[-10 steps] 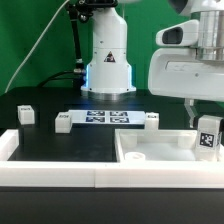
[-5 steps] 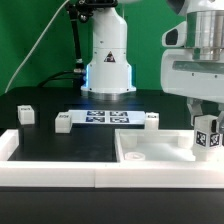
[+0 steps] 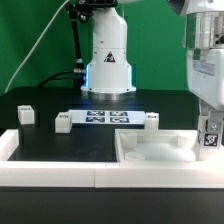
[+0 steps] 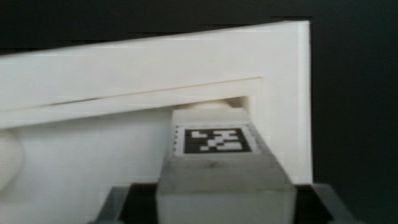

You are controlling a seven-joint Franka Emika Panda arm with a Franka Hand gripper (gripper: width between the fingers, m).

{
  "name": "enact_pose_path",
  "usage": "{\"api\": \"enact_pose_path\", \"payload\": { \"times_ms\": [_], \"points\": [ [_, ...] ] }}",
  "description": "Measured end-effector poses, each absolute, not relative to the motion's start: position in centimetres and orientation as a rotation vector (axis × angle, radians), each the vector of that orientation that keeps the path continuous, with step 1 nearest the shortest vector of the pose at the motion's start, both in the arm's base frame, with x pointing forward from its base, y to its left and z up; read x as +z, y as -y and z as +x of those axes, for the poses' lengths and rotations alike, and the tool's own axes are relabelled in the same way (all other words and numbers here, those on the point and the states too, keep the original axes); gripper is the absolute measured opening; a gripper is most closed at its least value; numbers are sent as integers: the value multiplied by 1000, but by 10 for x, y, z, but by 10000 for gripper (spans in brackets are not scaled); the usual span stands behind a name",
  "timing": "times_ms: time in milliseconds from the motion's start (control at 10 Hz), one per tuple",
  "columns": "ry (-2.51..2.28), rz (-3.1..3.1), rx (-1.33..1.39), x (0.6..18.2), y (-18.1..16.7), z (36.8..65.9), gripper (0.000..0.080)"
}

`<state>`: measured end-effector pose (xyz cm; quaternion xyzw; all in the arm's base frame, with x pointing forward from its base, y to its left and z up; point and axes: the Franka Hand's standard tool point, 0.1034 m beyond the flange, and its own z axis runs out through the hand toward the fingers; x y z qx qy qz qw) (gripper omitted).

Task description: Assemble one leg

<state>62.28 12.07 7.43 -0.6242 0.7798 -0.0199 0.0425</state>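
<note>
My gripper [image 3: 211,122] is at the exterior view's right edge, shut on a leg [image 3: 210,134], a small white post with a black-and-white tag. It holds the leg upright over the near right corner of the wide white panel [image 3: 150,150]. In the wrist view the leg [image 4: 219,152] fills the space between the dark fingers [image 4: 128,203], its tagged end pointing at a corner of the panel [image 4: 125,85] near a round boss. Three more legs stand on the table: one [image 3: 25,114] at the left, one [image 3: 62,122] and one [image 3: 152,120] beside the marker board.
The marker board [image 3: 107,118] lies on the black table in front of the arm's white base [image 3: 108,60]. A white raised rim [image 3: 50,172] runs along the table's front and left edges.
The gripper with the leg has turned in place at the exterior view's right, still partly cut off by the frame edge.
</note>
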Motion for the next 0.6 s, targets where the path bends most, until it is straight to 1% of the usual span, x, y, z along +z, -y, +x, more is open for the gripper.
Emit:
{"api": "enact_pose_path", "payload": {
  "times_ms": [100,300,600],
  "points": [
    [-2479,-1781,-54,75,-121,623,291],
    [-2519,-1715,-46,75,-117,623,291],
    [-2482,-1767,-48,75,-117,622,301]
  ]
}}
